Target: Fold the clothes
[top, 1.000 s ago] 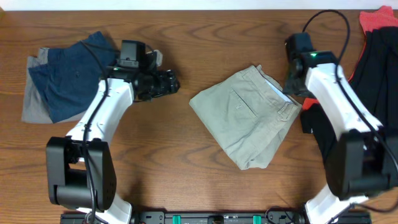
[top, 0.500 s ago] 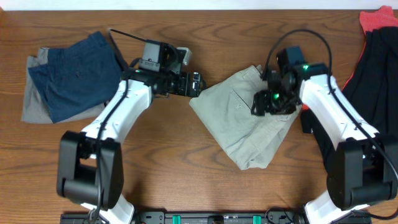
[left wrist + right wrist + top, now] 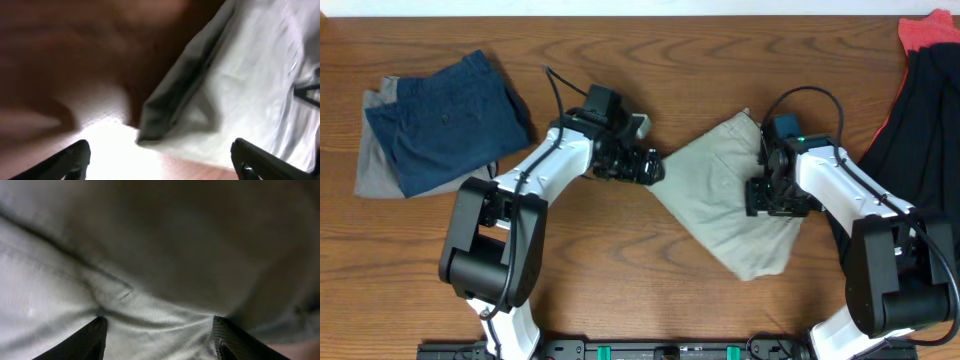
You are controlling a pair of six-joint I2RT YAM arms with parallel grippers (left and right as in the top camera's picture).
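Note:
The khaki shorts (image 3: 715,195) lie folded at the table's middle, their left corner pointing at my left gripper. My left gripper (image 3: 652,168) is open, low over the wood right at that corner. In the left wrist view the corner of the shorts (image 3: 165,122) lies just ahead of the spread fingers (image 3: 160,167), not between them. My right gripper (image 3: 770,197) is down on the right part of the shorts. In the right wrist view its fingers (image 3: 160,342) are open, with khaki cloth (image 3: 150,280) bunched between and ahead of them.
Navy shorts (image 3: 440,120) lie folded on a grey piece (image 3: 375,165) at the far left. A black-and-red garment (image 3: 920,110) lies along the right edge, partly under my right arm. Bare wood runs along the front.
My left gripper has moved right to the shorts' left corner. My right gripper has come down onto the shorts' right side. The shorts have shifted and stretched toward the lower right.

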